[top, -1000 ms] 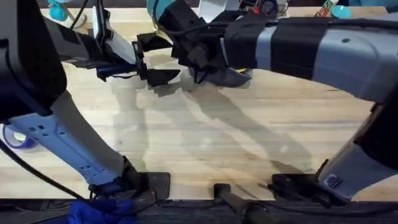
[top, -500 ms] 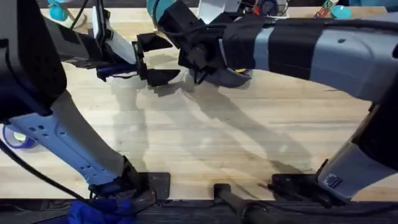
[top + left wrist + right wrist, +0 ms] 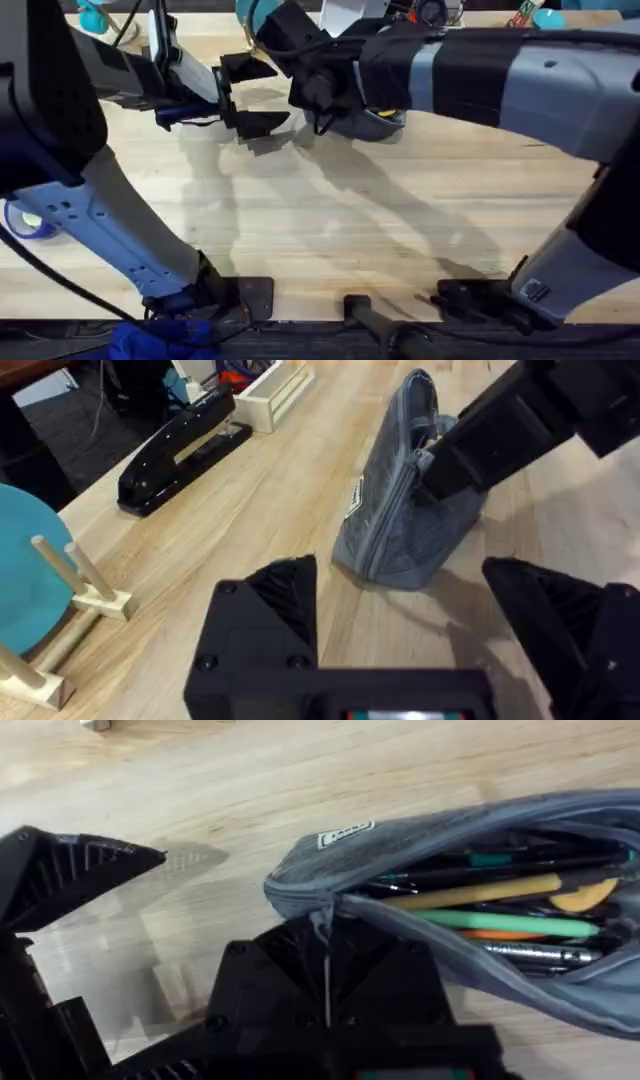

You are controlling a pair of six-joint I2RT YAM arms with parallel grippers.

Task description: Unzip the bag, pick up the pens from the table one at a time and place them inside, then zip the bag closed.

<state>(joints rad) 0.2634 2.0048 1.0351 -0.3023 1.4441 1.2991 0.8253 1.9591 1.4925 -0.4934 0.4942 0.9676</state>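
Reaching across, right gripper point(image 3: 440, 460) at bag point(image 3: 400, 510)

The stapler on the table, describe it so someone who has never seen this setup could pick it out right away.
Start at the light wooden plank table and find the soft grey-blue fabric pencil pouch standing on it. Beyond the pouch, off to one side, a long black stapler lies flat beside a pale wooden tray. It is the one hard, glossy black bar there, unlike the fabric pouch and the pale tray.
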